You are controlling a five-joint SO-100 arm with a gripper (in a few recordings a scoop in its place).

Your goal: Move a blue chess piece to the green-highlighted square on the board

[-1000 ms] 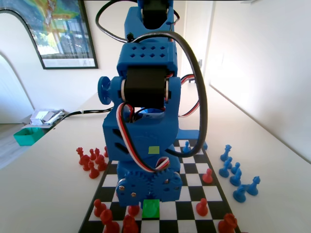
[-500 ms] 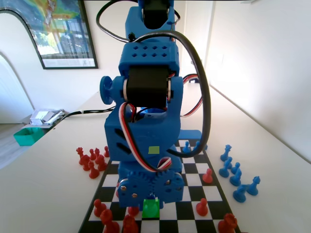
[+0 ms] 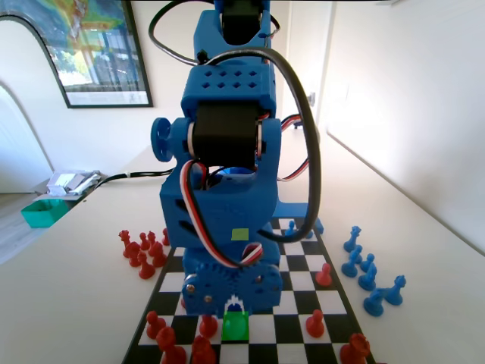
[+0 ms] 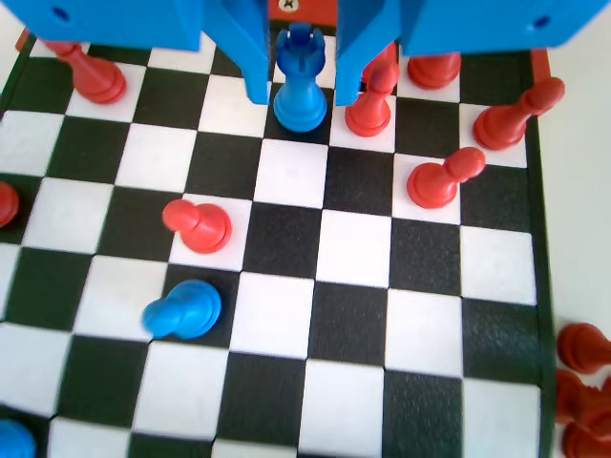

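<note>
- While my gripper [image 4: 300, 86] brackets the blue chess piece [image 4: 300, 81] with jaws apart, I lift straight up.
- Avoid the red pawn [image 4: 370, 105] just right.
- Leave it upright on the green-highlighted square [image 3: 235, 327].

In the wrist view, your jaws flank the blue chess piece [image 4: 300, 84] with gaps either side. A red pawn [image 4: 372, 103] crowds the right jaw; more red pawns [image 4: 442, 177] further right. Squares nearer you lie open, down to another red pawn [image 4: 198, 225] and a blue pawn [image 4: 184, 309] at left.
</note>
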